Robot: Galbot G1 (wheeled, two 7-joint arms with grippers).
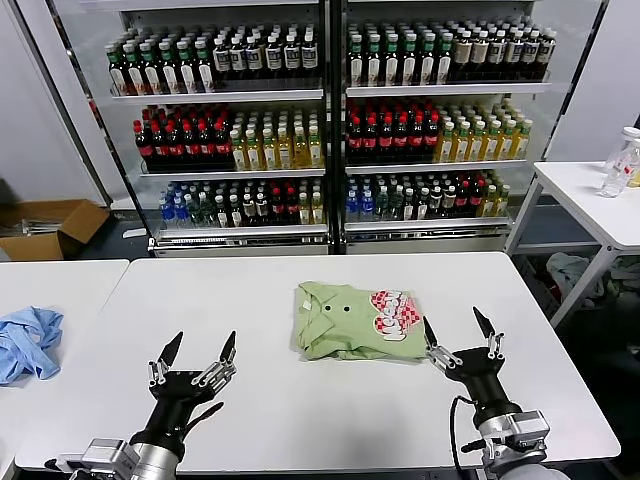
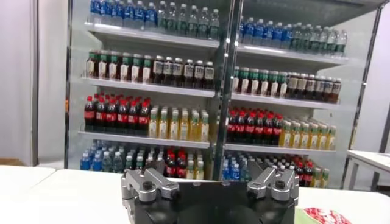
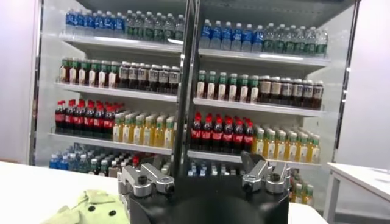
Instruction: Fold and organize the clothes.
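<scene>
Two end effectors sit before you, both with fingers spread wide and holding nothing. Your left end effector hovers over bare tabletop near the front edge, well apart from the shirt. Your right end effector stands just beside the right edge of the green polo shirt, apart from the cloth. You will find the shirt lying folded into a compact rectangle near the tabletop's middle, collar and buttons toward the left, red-and-white graphic on its right part. A light blue garment lies crumpled on the adjoining tabletop to your left. Stocked drink coolers stand behind.
</scene>
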